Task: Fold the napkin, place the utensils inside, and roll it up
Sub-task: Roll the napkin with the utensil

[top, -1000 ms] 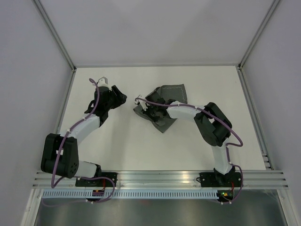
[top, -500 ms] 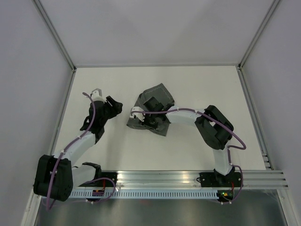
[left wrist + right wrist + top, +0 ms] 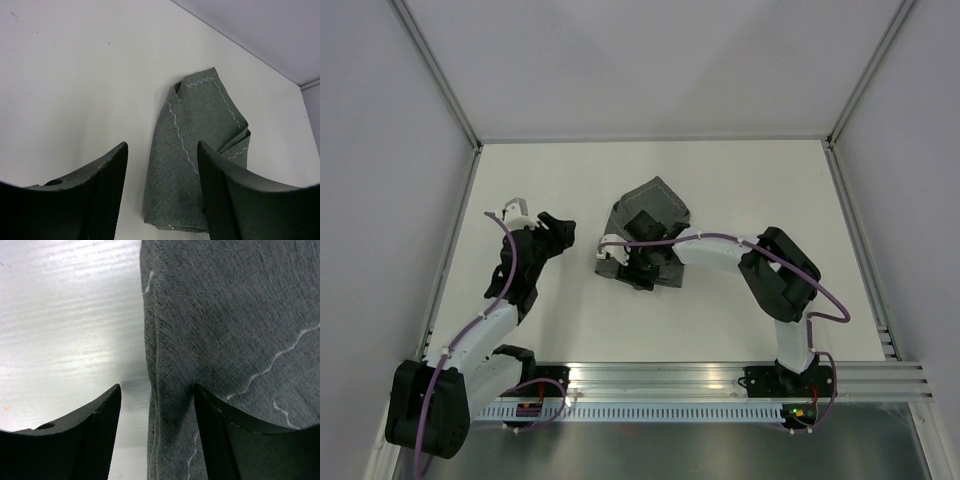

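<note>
Right gripper (image 3: 157,390) jaws spread wide, holding nothing. Its matte black fingers (image 3: 95,430), curved with finely textured inner pads, straddle a raised fold at the edge of the napkin (image 3: 225,315). Can't tell if the pads touch the cloth. The napkin is dark grey woven fabric with a coarse heathered weave and a thin pale wavy stitch line running along its hems. From overhead the right gripper (image 3: 638,262) sits low on the near-left part of the napkin (image 3: 655,195). The napkin lies mid-table as an angular, multi-layered folded shape, mostly flat. Left gripper (image 3: 161,147) is partly open and empty, with the same black curved fingers (image 3: 105,195). Only bare table and the napkin's near edge show between them. The napkin (image 3: 200,130) lies ahead of it as a long folded shape with overlapped corners. From overhead the left gripper (image 3: 555,228) is off to the napkin's left, apart from it. The table (image 3: 740,180) is smooth matte white, with aluminium rails along its edges.
</note>
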Robot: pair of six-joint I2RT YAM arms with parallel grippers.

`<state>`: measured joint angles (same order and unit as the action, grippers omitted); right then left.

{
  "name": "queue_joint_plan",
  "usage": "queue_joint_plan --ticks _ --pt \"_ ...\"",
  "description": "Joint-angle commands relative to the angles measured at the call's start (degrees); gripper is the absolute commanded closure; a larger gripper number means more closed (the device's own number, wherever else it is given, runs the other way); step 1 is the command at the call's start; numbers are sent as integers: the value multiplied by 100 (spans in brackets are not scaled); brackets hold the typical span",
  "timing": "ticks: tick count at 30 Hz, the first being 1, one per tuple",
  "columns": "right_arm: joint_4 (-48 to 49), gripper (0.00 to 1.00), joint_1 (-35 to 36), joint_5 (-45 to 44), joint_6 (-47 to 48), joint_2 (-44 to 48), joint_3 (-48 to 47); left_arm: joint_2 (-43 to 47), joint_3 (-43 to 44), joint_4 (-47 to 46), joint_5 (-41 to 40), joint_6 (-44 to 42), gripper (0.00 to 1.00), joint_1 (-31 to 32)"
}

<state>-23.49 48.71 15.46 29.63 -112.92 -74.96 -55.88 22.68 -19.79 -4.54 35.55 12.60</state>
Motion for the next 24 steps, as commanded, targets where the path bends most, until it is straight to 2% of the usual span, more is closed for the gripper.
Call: queue_joint_plan --ticks 1,9,14,19,24 --pt "-429 34 25 -499 -247 489 -27 15 298 -130 -170 -180 37 -30" --pt "142 31 455 -2053 -273 1176 534 16 501 19 -197 -154 36 -30" --pt "405 33 919 -2749 -247 1378 1035 -37 580 89 -206 -154 36 -30" --pt "942 40 1308 -3768 -229 1186 1492 -99 659 107 -197 -180 36 -38" --pt "1469 40 1387 -4446 -264 957 1607 -108 729 142 -188 -241 36 -38"
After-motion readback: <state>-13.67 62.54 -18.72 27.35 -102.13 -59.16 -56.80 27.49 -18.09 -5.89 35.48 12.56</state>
